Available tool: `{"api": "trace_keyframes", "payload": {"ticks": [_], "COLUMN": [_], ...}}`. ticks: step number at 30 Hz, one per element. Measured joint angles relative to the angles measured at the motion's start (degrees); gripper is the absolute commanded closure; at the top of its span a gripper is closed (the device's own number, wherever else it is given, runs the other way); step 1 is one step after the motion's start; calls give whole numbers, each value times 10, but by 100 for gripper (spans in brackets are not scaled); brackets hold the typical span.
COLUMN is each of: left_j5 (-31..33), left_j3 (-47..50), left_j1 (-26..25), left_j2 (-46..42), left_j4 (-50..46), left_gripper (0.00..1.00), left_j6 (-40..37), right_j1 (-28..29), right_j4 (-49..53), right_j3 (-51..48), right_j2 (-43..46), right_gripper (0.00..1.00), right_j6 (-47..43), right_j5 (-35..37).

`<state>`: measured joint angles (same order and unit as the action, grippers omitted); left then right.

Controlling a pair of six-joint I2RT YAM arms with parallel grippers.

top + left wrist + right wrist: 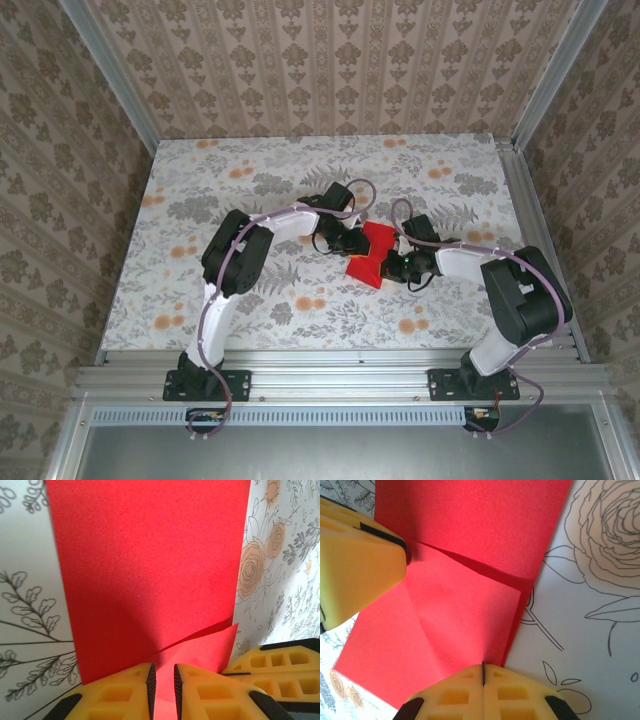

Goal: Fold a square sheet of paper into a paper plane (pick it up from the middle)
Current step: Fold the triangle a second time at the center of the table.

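From above, the paper (374, 252) lies near the middle of the table (250, 170), a little toward the right edge, and looks partly folded. Both arms reach in to it. The left gripper (350, 243) is at its left side and the right gripper (401, 268) at its near right side.

In the left wrist view, the paper (150, 555) stretches away from the left gripper (162, 674) over the table (25, 555). A loose flap with a slanted edge lies close to the tips. The jaws stand a narrow slit apart and red shows in the slit, but we cannot tell whether they pinch it. The right gripper's fingers (280, 662) sit just beside, at the paper's corner.

In the right wrist view, the right gripper (483, 670) is closed tight, its tips meeting on the edge of a folded flap of the paper (470, 520), so we take it as held. One left finger (355, 560) rests at the crease where the flap begins. The table (580, 630) shows to the right.
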<state>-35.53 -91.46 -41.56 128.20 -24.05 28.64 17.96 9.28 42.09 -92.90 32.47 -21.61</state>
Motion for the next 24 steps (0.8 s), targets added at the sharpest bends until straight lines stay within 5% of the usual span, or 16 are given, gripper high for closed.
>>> {"api": "trace_keyframes", "payload": {"ticks": [17, 24], "left_j5": [6, 7], "left_j3": [-1, 0], "left_j1": [-1, -1], "left_j2": [3, 3], "left_j4": [0, 0], "left_gripper": [79, 79], "left_j6": [-23, -28], "right_j1": [1, 7], "right_j4": [42, -2], "right_j3": [-1, -30], "right_j2": [80, 150], "right_gripper": [93, 95], "right_j6": [-1, 49], "right_j5": [21, -22]}}
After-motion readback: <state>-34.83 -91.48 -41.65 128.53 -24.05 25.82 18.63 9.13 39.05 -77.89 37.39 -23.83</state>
